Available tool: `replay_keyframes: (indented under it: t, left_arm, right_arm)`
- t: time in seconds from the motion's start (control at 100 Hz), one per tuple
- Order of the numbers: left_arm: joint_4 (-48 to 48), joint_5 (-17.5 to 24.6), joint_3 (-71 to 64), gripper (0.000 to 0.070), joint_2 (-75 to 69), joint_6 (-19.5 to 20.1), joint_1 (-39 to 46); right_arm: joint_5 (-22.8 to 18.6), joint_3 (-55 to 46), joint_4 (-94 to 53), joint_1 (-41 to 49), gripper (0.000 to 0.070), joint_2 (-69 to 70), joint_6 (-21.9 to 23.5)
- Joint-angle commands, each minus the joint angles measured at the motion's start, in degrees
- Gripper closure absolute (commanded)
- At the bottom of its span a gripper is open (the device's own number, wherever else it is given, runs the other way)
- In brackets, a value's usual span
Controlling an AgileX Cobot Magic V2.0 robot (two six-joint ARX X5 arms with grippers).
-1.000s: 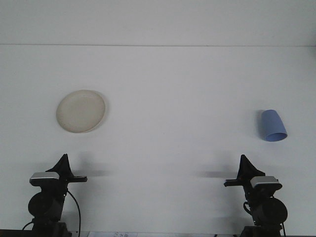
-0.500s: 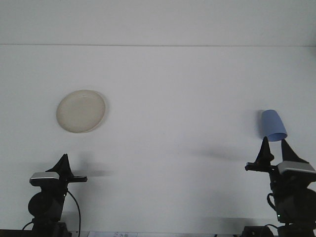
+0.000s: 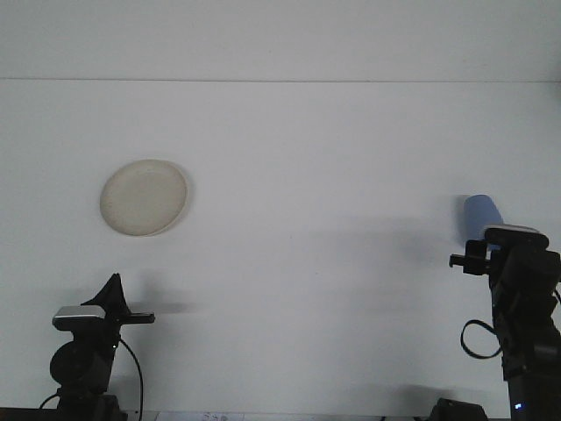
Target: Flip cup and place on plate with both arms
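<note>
We find no readable text, label, brand, number or sign anywhere on the worktop or on anything upon it

The table (image 3: 298,175) looks matt white and smooth. The plate (image 3: 143,197) is a dull cream (ceramic or plastic, hard to say). The cup (image 3: 481,211) seems matt blue plastic. Both arms are black, with silvery camera housings.

Lab bench (bare white table (image 3: 307,158)).

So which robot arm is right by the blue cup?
The right arm; it reaches the blue cup. The left arm sits low, far away.
</note>
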Motion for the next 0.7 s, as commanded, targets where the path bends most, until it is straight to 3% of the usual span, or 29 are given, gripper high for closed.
replay_keyframes:
  t: [0.0,0.19,0.69]
  left_arm:
    - [0.68,-0.11,-1.11,0.0688,-0.11,-0.28,0.04]
    - [0.68,-0.11,-1.11,0.0688,-0.11,-0.28,0.04]
    - [0.68,-0.11,-1.11,0.0688,-0.11,-0.28,0.04]
  right_arm:
    - [-1.25,0.46,0.22,-2.47,0.0274,3.32,-1.84]
    - [-4.55,0.09,-0.24,-8.33,0.0274,12.85,-4.57]
    - [-12.44,-0.20,18.05,-16.55,0.0275,30.16,-9.99]
